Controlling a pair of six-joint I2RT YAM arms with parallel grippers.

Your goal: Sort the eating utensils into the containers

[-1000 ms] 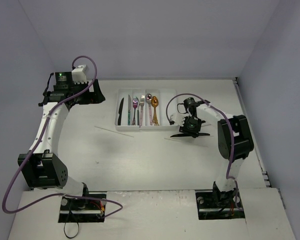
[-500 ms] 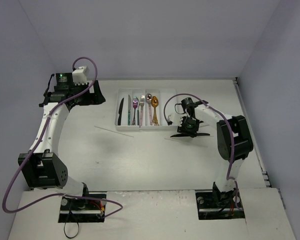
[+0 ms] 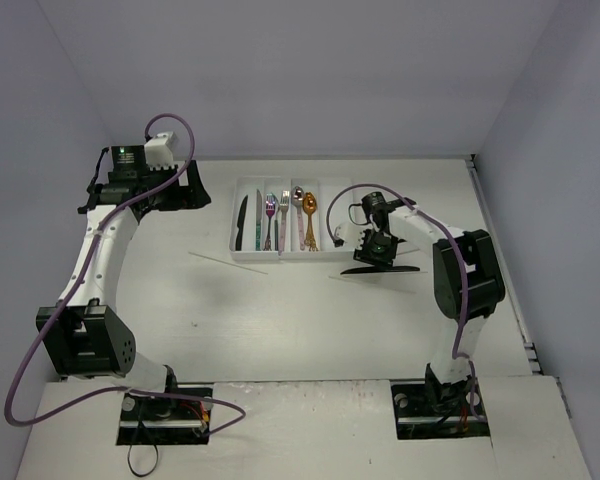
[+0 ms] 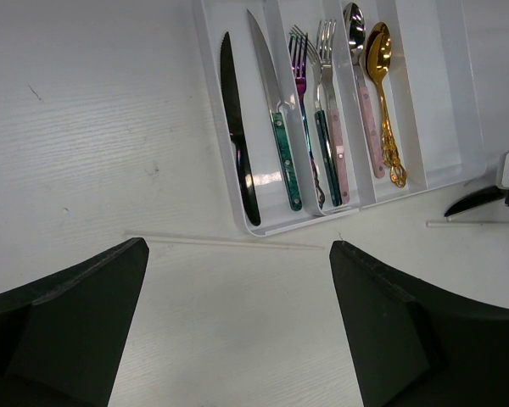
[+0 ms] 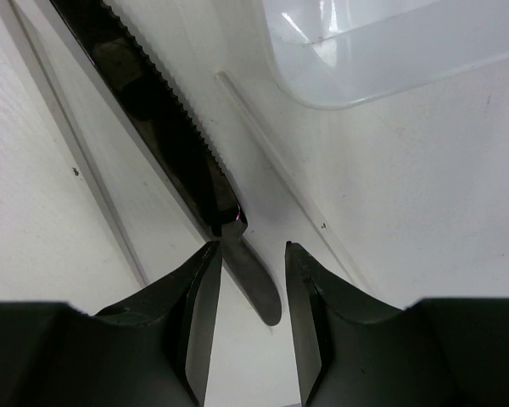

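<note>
Black knife (image 5: 165, 127) lies on the table, its end between my right gripper's (image 5: 250, 254) parted jaws, tray (image 5: 382, 59) at upper right. I judge this the grasp step: close, lift, carry to the tray's 2 knives (image 4: 236, 127). My left gripper (image 4: 237, 248) gapes, empty.

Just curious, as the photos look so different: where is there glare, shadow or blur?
Top view: soft, even light, only faint shadows on the table. Left wrist view: bright sheen on the table, glints on the gold spoon. Right wrist view: the loose knife has crisp teeth; the tray corner glares.
</note>
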